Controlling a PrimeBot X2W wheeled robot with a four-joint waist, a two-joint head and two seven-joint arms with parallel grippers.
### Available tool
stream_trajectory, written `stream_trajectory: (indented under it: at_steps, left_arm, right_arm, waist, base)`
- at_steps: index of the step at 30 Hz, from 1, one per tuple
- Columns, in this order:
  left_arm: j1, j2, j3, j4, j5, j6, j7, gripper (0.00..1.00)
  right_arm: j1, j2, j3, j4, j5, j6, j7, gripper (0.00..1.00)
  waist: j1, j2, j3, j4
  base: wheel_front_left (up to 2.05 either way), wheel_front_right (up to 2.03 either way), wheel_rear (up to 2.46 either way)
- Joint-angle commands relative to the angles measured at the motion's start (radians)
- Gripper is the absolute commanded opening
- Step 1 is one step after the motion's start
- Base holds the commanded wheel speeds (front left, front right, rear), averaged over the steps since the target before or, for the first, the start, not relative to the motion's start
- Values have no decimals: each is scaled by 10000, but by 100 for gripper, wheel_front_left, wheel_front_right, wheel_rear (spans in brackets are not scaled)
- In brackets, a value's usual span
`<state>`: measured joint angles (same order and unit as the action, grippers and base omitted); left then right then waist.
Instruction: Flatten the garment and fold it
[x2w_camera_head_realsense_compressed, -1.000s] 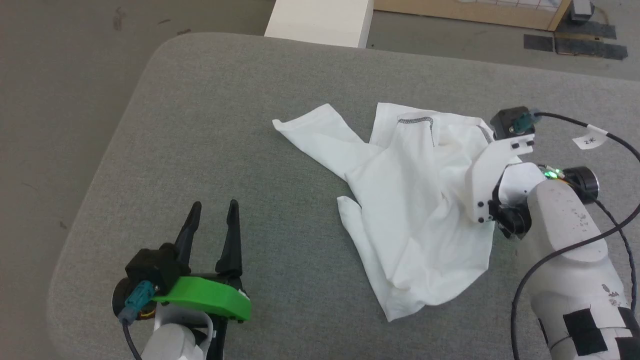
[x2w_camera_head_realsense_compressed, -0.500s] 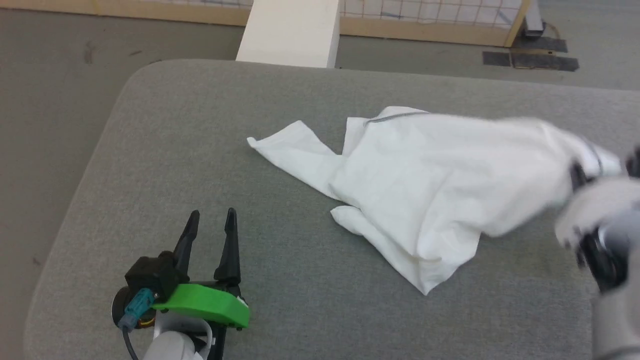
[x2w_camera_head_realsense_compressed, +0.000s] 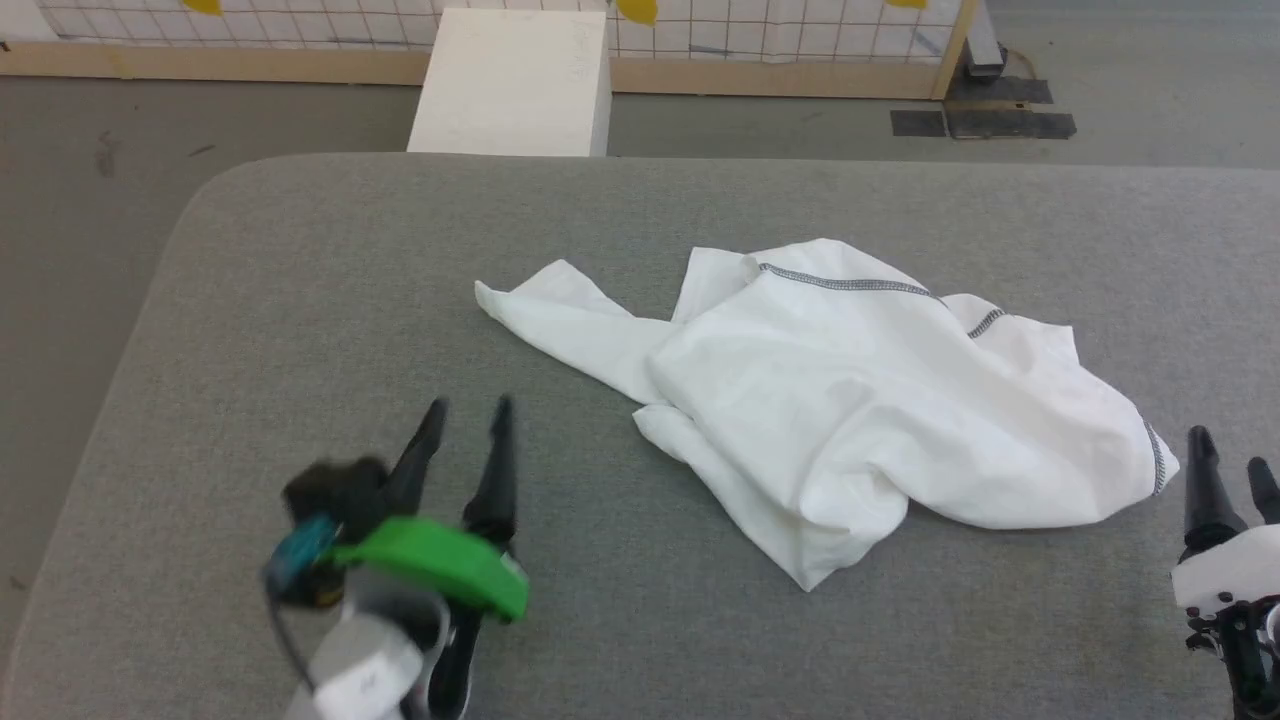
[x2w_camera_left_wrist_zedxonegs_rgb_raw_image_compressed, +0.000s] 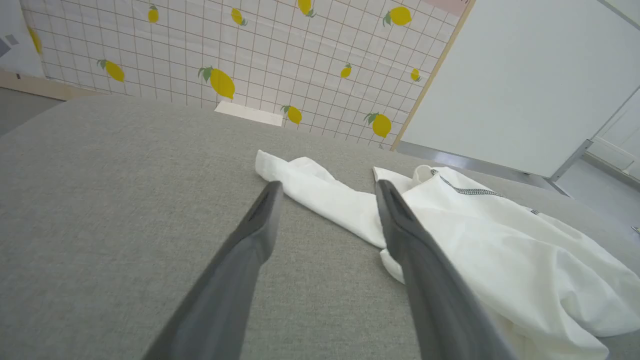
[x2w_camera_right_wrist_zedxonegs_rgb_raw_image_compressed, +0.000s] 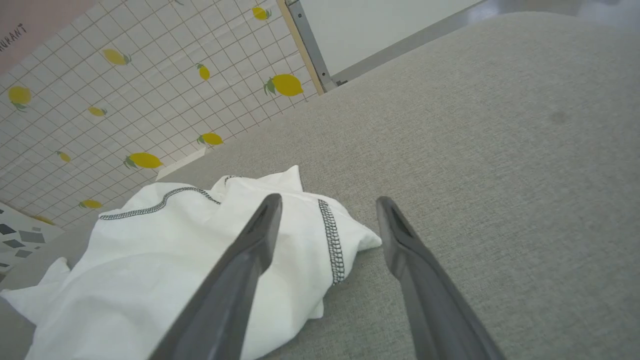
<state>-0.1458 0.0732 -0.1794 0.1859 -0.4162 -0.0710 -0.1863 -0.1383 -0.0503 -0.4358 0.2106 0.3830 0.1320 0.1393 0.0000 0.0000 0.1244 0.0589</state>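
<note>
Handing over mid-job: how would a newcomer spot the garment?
On the large grey padded table, right of centre, lies the garment, a crumpled white shirt with one sleeve trailing left. Its dark grey zigzag seam stitching and soft wrinkles set it apart from the rigid white box beyond the table's far edge.

This looks like a robot test room, because a big grey padded desk (x2w_camera_head_realsense_compressed: 300, 300) stands on a bare grey floor (x2w_camera_head_realsense_compressed: 80, 200) with black tape patches (x2w_camera_head_realsense_compressed: 1010, 124), by a wood-framed screen (x2w_camera_left_wrist_zedxonegs_rgb_raw_image_compressed: 250, 60) printed with squares and yellow lemons and a plain white box (x2w_camera_head_realsense_compressed: 510, 80).
</note>
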Motion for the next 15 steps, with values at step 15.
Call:
stream_trajectory:
  at_steps: [15]
  left_arm:
    - [-5663,112,-1987,3459,151,-88,7033,100]
  right_arm:
    - [-165,0,627,-167,62,-13,-192,100]
  waist:
    - [0,0,1412,-1401]
  base:
    - [0,0,0]
